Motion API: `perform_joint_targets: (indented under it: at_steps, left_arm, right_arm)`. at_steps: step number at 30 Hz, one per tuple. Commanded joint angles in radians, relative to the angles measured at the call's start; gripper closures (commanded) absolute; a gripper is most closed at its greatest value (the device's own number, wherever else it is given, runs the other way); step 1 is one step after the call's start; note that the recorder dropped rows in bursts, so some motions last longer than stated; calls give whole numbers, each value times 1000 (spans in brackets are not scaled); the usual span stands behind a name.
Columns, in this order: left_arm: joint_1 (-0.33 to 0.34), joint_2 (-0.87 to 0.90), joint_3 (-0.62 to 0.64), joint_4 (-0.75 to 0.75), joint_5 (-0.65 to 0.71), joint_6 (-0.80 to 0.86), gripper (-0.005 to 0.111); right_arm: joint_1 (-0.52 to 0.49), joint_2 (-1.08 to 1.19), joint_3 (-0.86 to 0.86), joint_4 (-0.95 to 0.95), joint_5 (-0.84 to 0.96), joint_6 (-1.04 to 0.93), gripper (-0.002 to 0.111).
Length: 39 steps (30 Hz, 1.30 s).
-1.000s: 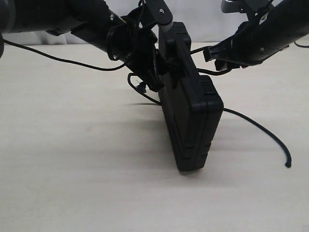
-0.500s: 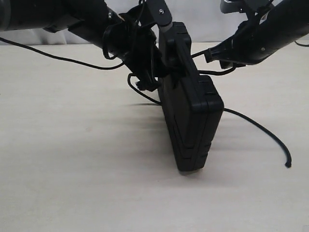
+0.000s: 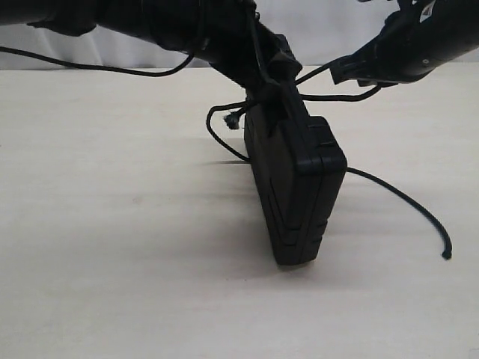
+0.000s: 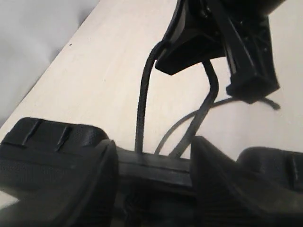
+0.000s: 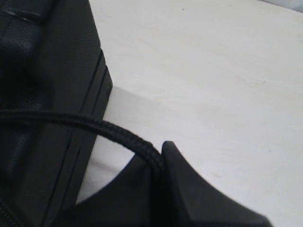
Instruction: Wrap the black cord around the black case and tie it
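Note:
The black case (image 3: 296, 187) stands on its edge mid-table, tilted slightly. My left gripper (image 3: 271, 78) comes in from the upper left and is part open at the case's top edge (image 4: 154, 165), which sits between its two fingers (image 4: 75, 175). The black cord (image 3: 397, 194) runs from a frayed, knotted end (image 3: 233, 120) left of the case, over the top, to my right gripper (image 3: 343, 72). A tail lies on the table to the right. In the right wrist view the braided cord (image 5: 94, 125) is pinched in my right gripper (image 5: 158, 152), beside the case (image 5: 52, 94).
The pale wooden table (image 3: 112, 247) lies around the case. A thin robot cable (image 3: 90, 69) hangs from the left arm across the back left. A white wall (image 3: 322, 30) stands behind the table.
My left arm swung right and over the case top, opening at its edge. The right gripper rose and drew back right with the cord. The cord's knotted end lifted a little left of the case.

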Motion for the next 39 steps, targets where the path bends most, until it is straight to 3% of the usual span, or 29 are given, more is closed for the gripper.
perform_joint_targets:
  at_steps: [1,8,18,24,33,39]
  left_arm:
    - [-7,11,-8,-159,1,136,61]
    - [-72,73,-8,-164,-120,206,61]
    - [-72,98,-8,-135,-132,206,61]
    - [-71,98,-8,9,-124,142,62]
    - [-71,98,-8,141,-60,104,96]
    - [-71,96,-8,215,-60,40,107]
  right_arm:
    - [-3,-2,0,-39,9,28,104]
    - [-3,-2,0,-221,39,145,104]
    - [-3,-2,0,-394,75,277,104]
    - [-3,-2,3,-444,112,311,104]
    - [-3,-2,3,-380,74,311,104]
    - [-1,-2,3,-370,71,309,104]
